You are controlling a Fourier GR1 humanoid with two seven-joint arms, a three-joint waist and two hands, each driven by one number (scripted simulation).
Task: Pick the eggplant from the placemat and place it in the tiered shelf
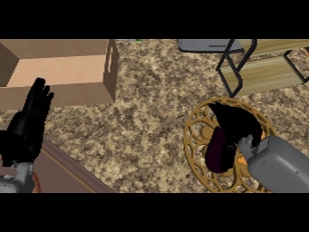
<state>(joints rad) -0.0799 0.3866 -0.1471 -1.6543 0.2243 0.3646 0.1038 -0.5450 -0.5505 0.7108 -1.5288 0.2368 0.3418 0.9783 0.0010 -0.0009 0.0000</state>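
A dark purple eggplant (218,152) lies on a round gold openwork placemat (198,136) at the lower right. My right hand (237,121) is over the mat, fingers curled down around the eggplant's upper end and hiding it. The tiered shelf (267,72), with black wire frame and light wooden boards, stands at the upper right, beyond the mat. My left hand (30,122) rests open at the left edge, fingers straight and pointing up.
An open cardboard box (50,74) sits at the upper left. A grey object (207,45) lies at the top beside the shelf. A dark wooden edge (70,170) runs across the lower left corner. The speckled counter (150,118) stretches between box and mat.
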